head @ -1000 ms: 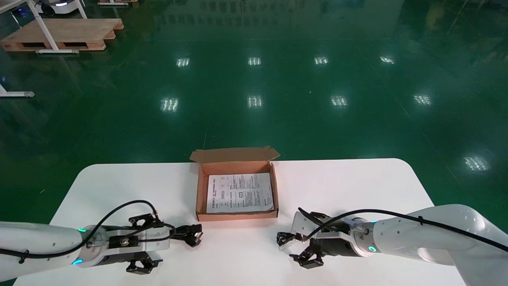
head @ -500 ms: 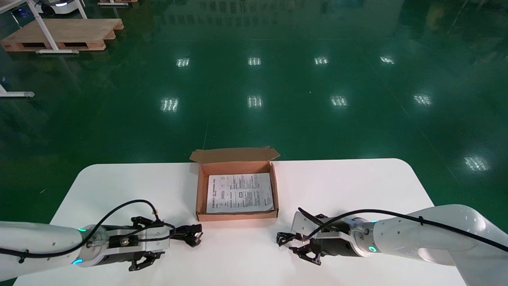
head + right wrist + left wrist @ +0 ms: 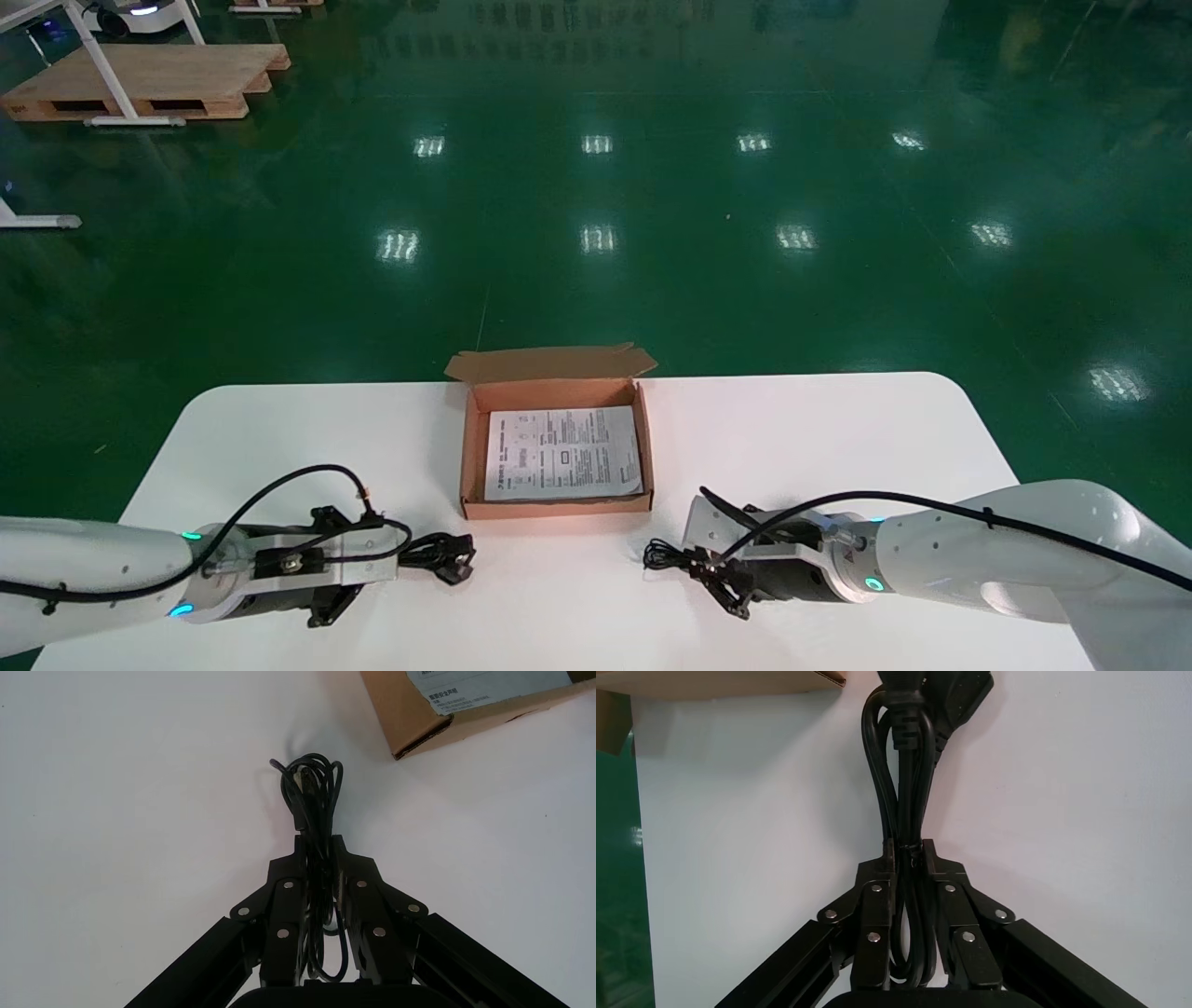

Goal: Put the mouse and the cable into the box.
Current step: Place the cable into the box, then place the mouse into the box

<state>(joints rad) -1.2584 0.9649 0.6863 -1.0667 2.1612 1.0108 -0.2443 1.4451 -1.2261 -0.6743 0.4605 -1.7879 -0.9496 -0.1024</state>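
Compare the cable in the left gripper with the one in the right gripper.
The left cable is thick and folded in a few long loops; the right cable is thin and wound in many loose turns. The left cable ends in chunky moulded plugs, the right cable in a small connector. Both are black, lie on the table outside the box, and are pinched by the left gripper and right gripper.
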